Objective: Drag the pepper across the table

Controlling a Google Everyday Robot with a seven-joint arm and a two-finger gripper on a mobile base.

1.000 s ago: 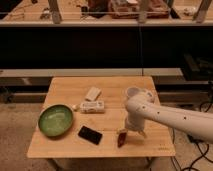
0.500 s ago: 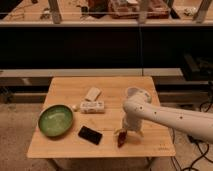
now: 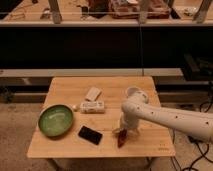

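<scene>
The pepper (image 3: 121, 139) is a small dark red tapered object lying on the light wooden table (image 3: 70, 90) near its front edge, right of centre. My gripper (image 3: 123, 131) hangs from the white arm that reaches in from the right and sits directly over the pepper's upper end, touching or nearly touching it. The fingers point down at the tabletop. The pepper's lower tip sticks out below the gripper toward the front edge.
A green bowl (image 3: 55, 120) sits at the table's left. A flat black phone (image 3: 90, 134) lies left of the pepper. Two white boxes (image 3: 93, 107) (image 3: 92, 93) and a small pale ball (image 3: 75, 106) lie mid-table. A dark bench (image 3: 100, 45) runs behind.
The pepper stays at the same spot near the front edge; the gripper has moved slightly left and down toward it.
</scene>
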